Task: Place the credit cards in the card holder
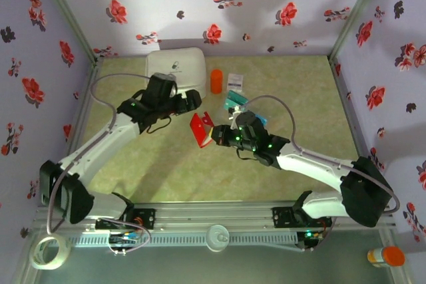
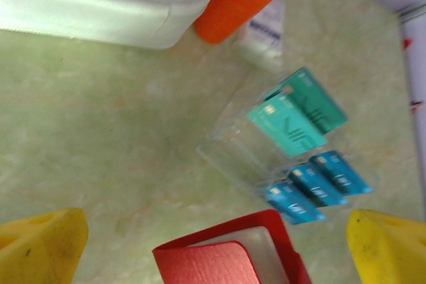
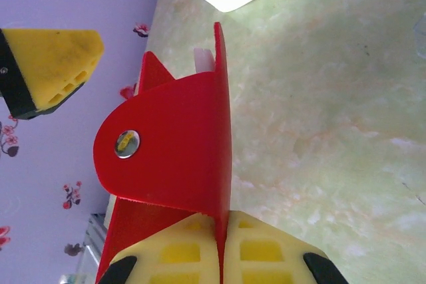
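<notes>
- You have five credit cards (image 2: 287,126) to deal with: two teal ones lying overlapped, and three blue ones (image 2: 318,184) in a row just beside them.
- All five lie on the table (image 1: 166,171) at a clear plastic sleeve (image 2: 229,151); whether they sit in it or on it you cannot tell.
- There is one card holder (image 3: 180,144), red, lifted and standing on edge between the two arms, with its snap flap (image 3: 126,144) turned toward the right wrist camera.
- Your right gripper (image 3: 221,247) is closed tight on the card holder's lower edge, the yellow pads pinching the red cover from both sides.
- Your left gripper (image 2: 214,247) stands wide, empty, with one yellow fingertip (image 2: 40,244) on either side of the card holder (image 2: 213,264) and touching neither cover.
- From the left wrist, the card holder lies between the fingers and the cards.
- Beyond the cards you have one white rounded case (image 1: 176,66), one orange cylinder (image 1: 215,80) just beside it, and one small white printed box (image 1: 235,81).
</notes>
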Robot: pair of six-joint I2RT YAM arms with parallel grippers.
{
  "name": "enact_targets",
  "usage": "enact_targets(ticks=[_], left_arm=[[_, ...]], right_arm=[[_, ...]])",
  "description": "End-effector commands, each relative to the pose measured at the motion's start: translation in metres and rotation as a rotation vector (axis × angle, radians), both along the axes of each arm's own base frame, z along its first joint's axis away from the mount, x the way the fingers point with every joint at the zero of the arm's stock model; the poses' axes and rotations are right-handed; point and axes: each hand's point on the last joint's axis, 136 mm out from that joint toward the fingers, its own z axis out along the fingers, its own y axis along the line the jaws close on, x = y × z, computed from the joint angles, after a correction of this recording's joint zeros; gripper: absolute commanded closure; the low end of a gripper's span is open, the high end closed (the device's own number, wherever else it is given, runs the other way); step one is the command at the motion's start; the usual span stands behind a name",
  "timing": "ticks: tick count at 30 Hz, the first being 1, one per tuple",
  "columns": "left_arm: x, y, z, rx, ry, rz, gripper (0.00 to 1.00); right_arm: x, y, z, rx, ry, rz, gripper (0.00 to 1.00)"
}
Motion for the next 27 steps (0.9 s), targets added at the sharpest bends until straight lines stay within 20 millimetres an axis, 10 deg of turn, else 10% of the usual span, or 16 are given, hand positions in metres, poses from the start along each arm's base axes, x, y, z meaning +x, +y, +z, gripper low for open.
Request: enact_targets(ticks=[1,27], left_arm=[[-0.004,0.009,-0.016,0.140,0.042,0.003,0.00],[-0.054,0.038,-0.087,0.271,0.141,-0.047,0.00]], right_arm=[[0.006,0.002,0.020,-0.006,-0.075,-0.013,1.00],[0.010,-0.026,-0.011,-0.025,-0.014,-0.169,1.00]])
